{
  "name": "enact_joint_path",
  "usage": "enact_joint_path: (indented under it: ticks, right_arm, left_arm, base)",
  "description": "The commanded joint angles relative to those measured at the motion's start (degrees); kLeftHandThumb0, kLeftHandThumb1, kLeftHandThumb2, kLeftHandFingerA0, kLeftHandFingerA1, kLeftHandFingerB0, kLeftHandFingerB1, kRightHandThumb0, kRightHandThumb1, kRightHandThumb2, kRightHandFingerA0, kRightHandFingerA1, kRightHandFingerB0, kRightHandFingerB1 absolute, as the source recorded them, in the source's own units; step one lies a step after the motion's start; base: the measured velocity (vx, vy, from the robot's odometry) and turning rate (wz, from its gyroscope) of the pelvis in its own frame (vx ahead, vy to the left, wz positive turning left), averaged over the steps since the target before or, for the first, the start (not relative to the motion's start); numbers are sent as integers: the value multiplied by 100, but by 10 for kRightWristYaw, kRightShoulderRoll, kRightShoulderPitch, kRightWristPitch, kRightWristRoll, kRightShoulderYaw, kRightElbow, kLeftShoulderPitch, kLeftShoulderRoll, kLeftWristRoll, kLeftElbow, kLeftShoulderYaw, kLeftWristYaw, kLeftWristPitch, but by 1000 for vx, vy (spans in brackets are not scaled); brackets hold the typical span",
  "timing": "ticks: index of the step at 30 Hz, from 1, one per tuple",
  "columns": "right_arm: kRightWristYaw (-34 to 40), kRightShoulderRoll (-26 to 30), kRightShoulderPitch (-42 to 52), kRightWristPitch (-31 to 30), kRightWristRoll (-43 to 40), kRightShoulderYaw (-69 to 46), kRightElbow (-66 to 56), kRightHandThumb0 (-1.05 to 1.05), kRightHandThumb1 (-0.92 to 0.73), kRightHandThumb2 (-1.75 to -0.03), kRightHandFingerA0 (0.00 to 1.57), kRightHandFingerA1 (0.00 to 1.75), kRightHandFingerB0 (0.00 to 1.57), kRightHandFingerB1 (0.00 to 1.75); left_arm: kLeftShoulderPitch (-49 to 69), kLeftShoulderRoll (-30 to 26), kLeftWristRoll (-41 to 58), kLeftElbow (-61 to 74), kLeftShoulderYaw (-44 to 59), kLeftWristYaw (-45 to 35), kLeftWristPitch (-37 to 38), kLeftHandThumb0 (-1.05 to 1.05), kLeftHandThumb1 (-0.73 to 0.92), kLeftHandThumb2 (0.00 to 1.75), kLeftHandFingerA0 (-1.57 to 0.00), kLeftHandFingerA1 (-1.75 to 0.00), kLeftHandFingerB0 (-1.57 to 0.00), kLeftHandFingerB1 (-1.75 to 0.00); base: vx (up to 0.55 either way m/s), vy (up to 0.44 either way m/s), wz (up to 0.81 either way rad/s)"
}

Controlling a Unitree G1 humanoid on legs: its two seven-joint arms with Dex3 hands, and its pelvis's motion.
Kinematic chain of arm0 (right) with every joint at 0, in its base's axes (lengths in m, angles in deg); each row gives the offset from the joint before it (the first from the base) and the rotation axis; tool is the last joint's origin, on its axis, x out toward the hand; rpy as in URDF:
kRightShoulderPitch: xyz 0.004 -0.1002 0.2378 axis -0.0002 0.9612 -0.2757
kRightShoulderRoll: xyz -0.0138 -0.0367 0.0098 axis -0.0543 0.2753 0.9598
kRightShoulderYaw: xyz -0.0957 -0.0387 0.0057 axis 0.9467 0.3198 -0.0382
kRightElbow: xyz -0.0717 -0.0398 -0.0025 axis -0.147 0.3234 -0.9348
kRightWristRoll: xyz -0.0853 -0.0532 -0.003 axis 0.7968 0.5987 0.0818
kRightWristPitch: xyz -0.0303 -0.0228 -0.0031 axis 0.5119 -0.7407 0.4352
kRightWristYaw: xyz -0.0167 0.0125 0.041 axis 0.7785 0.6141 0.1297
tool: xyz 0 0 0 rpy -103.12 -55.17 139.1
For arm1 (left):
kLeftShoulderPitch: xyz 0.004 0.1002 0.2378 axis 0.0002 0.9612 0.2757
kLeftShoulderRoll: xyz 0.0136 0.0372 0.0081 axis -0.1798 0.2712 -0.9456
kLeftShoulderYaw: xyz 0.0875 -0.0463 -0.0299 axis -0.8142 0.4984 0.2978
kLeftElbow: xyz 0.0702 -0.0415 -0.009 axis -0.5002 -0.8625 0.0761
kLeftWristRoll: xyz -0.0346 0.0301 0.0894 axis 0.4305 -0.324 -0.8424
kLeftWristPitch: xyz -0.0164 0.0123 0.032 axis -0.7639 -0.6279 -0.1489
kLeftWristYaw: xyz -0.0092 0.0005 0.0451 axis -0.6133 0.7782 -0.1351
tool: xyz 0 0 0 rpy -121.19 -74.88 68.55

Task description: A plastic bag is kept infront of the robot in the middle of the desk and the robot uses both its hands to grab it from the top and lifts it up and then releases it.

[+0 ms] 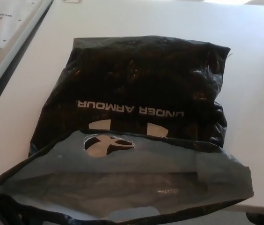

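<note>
Only part of each hand shows at the frame's lower corners, so whether they are released or clenched cannot be told, nor which is nearer. Lying flat on the pale surface [24, 108], the black plastic bag [146, 84] fills the frame's centre, its long axis running top to bottom and its gaping mouth [122, 183], with a cut-out handle [106, 144], at the lower edge. Its film looks thin, glossy and crinkled.

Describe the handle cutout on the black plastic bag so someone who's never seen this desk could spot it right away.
On the white desk lies a glossy black plastic bag with white upside-down lettering, its open mouth toward the near edge. The handle cutout is the oval hole in the grey inner flap just below that lettering. It is the flap's only hole, with white logo shapes showing through it.
</note>
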Motion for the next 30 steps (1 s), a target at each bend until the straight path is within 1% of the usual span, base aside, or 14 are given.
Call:
enact_joint_path:
  ticks: [1, 8, 9, 10, 12, 20, 21, 22, 23, 24, 25, 26, 27, 30]
  right_arm:
    - [100, 24, 9, 138, 71, -17, -122, -39, -23, -59, 52, 68, 20, 53]
    - [95, 19, 10, 132, 66, -21, -135, -36, -24, -58, 54, 67, 19, 52]
    - [95, 19, 10, 132, 66, -21, -135, -36, -24, -57, 53, 67, 19, 52]
    - [95, 19, 11, 132, 69, -21, -137, -37, -24, -58, 54, 67, 19, 52]
    - [96, 19, 7, 132, 74, -20, -138, -38, -24, -58, 55, 68, 19, 52]
    - [95, 3, 51, 139, 80, -29, -207, -48, -25, -65, 48, 69, 14, 54]
    - [94, -3, 64, 135, 82, -28, -238, -43, -32, -50, 48, 64, 16, 51]
    - [94, -8, 75, 133, 84, -27, -264, -43, -32, -50, 48, 64, 16, 51]
    - [93, -15, 83, 133, 77, -27, -286, -43, -31, -50, 48, 61, 16, 49]
    - [90, -21, 91, 130, 72, -27, -305, -43, -32, -50, 46, 60, 15, 48]
    - [88, -25, 96, 126, 70, -27, -319, -43, -32, -50, 46, 60, 15, 48]
    - [85, -27, 102, 130, 65, -27, -339, -44, -34, -50, 47, 60, 15, 47]
    - [82, -28, 106, 131, 64, -27, -352, -45, -34, -51, 47, 60, 15, 48]
    - [76, -28, 111, 126, 66, -26, -369, -46, -34, -50, 48, 62, 15, 48]
  left_arm:
    - [32, 13, 27, 79, 50, 42, 226, -33, 49, 56, -43, -35, -41, -34]
    - [24, 20, 20, 78, 57, 41, 234, -32, 48, 55, -51, -37, -33, -32]
    - [24, 20, 21, 78, 58, 41, 234, -32, 48, 55, -51, -36, -35, -32]
    - [24, 22, 22, 78, 60, 40, 236, -42, 41, 66, -43, -44, -34, -40]
    - [23, 23, 9, 75, 66, 50, 248, -33, 49, 56, -38, -33, -41, -34]
    - [44, 41, 41, 128, 76, 32, 257, -33, 50, 55, -52, -37, -31, -33]
    - [50, 42, 49, 140, 77, 26, 268, -31, 51, 55, -49, -36, -28, -31]
    - [55, 41, 54, 148, 78, 21, 282, -31, 51, 55, -49, -36, -28, -31]
    - [61, 42, 58, 160, 81, 20, 290, -23, 34, 84, -34, -57, -14, -49]
    - [68, 44, 56, 170, 84, 23, 295, -32, 50, 55, -44, -35, -27, -31]
    - [72, 45, 51, 175, 87, 26, 299, -32, 50, 55, -44, -35, -27, -31]
    - [77, 48, 33, 171, 104, 40, 336, -36, 42, 63, -34, -40, -22, -36]
    - [80, 51, 24, 168, 114, 48, 355, -30, 50, 56, -36, -33, -24, -30]
    - [82, 57, 23, 174, 128, 53, 352, -32, 49, 55, -31, -32, -25, -30]
  base:
    - [0, 0, 0]
    - [0, 0, 0]
    - [0, 0, 0]
    - [0, 0, 0]
    - [0, 0, 0]
    - [0, 0, 0]
    - [0, 0, 0]
    - [0, 0, 0]
    - [0, 0, 0]
    - [0, 0, 0]
    - [0, 0, 0]
    - [0, 0, 0]
    - [0, 0, 0]
    - [0, 0, 0]
